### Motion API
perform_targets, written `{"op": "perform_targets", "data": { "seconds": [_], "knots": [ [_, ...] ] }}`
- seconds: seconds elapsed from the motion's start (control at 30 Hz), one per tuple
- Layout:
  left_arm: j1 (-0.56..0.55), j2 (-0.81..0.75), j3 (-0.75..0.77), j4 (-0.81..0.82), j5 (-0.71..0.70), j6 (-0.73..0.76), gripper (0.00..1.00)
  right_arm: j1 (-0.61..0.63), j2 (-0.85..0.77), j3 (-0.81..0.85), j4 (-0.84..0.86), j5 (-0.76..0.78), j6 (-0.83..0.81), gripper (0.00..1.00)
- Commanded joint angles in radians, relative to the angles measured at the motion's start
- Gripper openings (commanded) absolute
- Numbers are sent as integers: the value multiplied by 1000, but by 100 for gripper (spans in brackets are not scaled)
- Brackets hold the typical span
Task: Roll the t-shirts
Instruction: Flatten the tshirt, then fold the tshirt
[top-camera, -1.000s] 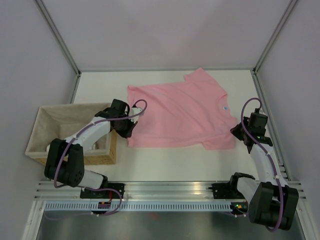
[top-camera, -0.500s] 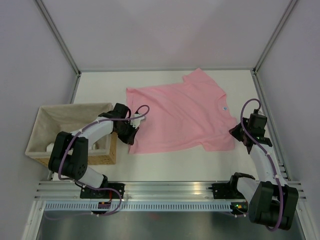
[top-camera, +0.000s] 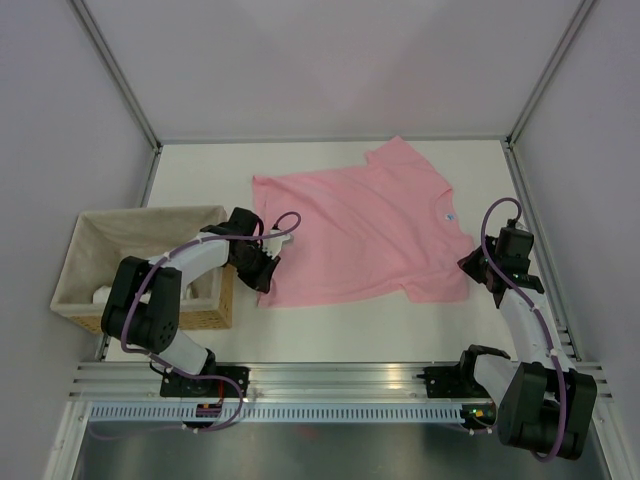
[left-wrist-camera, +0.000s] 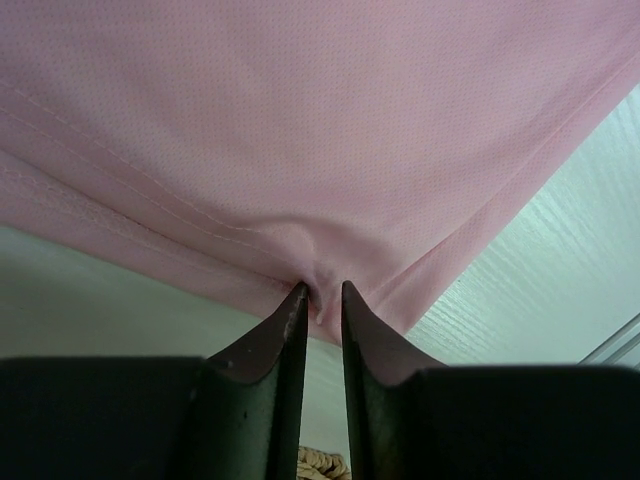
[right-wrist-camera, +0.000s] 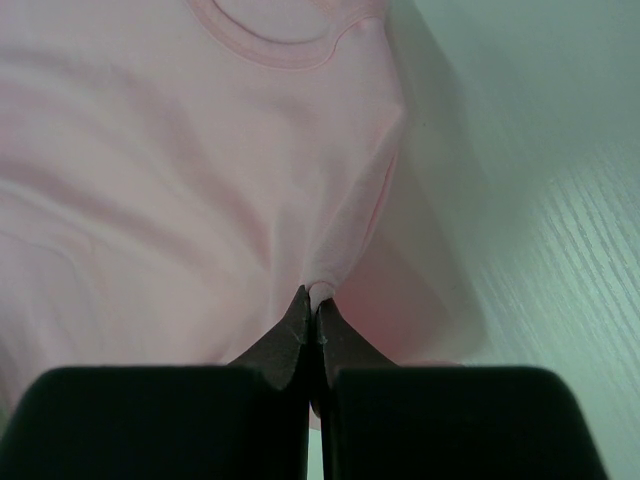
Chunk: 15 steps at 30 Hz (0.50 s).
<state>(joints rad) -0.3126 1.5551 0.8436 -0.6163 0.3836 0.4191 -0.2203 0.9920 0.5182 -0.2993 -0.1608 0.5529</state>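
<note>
One light-pink t-shirt (top-camera: 360, 225) lies spread flat on the white table, neck label to the right. My left gripper (top-camera: 264, 275) is at the shirt's near-left hem corner. In the left wrist view its fingertips (left-wrist-camera: 320, 292) stand narrowly apart around a small fold of the hem (left-wrist-camera: 322, 275). My right gripper (top-camera: 468, 268) is at the near-right sleeve. In the right wrist view it (right-wrist-camera: 317, 298) is shut tight on a ridge of the pink cloth (right-wrist-camera: 345, 230), with the neckline (right-wrist-camera: 285, 45) ahead.
A woven wicker basket (top-camera: 100, 240) with beige lining stands at the left, right beside my left arm. A metal rail (top-camera: 340, 385) runs along the near edge. Frame posts and grey walls close in the back and sides.
My left gripper has moved slightly toward the near edge, dragging the shirt's near-left corner with it over the last second. The right arm has barely moved.
</note>
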Motion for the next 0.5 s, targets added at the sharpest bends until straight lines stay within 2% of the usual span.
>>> {"op": "perform_targets", "data": {
  "seconds": [0.0, 0.1, 0.13, 0.47],
  "knots": [
    [-2, 6, -6, 41, -49, 37, 24, -5, -6, 9, 25, -5, 2, 0],
    [-2, 11, -12, 41, -60, 32, 10, -5, -10, 11, 19, -2, 2, 0],
    [-2, -1, -14, 41, -60, 30, 3, -5, -12, 13, 14, 1, 2, 0],
    [6, -254, -67, -157, -48, 81, 2, -5, -118, -12, -98, -17, 21, 0]
  ]
}}
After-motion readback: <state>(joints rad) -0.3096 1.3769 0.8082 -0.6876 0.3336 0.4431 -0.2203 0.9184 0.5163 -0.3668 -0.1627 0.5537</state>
